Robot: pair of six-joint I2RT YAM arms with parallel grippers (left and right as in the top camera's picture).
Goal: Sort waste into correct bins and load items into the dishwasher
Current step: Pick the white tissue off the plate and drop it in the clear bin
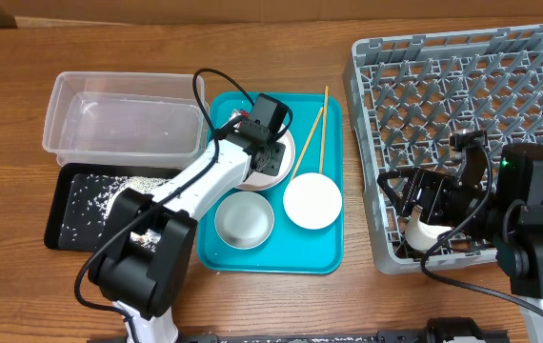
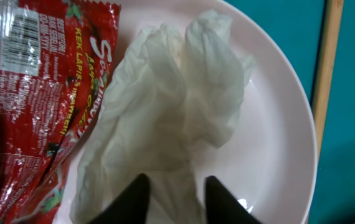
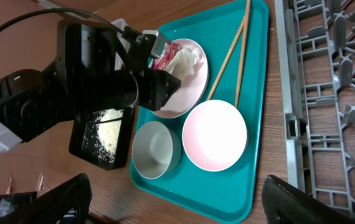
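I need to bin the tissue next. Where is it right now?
The crumpled white tissue lies on the pale plate on the teal tray, beside the red snack wrapper, with the left gripper right at it.

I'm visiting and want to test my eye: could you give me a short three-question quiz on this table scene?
1. True or false: the rice grains lie in the black tray.
2. Which item sits inside the grey dish rack, by the right gripper? A) white cup B) pink bowl C) chopsticks
3. Fill in: the left gripper is closing on the crumpled white ____, beside the red wrapper on the plate.

Key: 1 true; 2 A, the white cup; 3 tissue.
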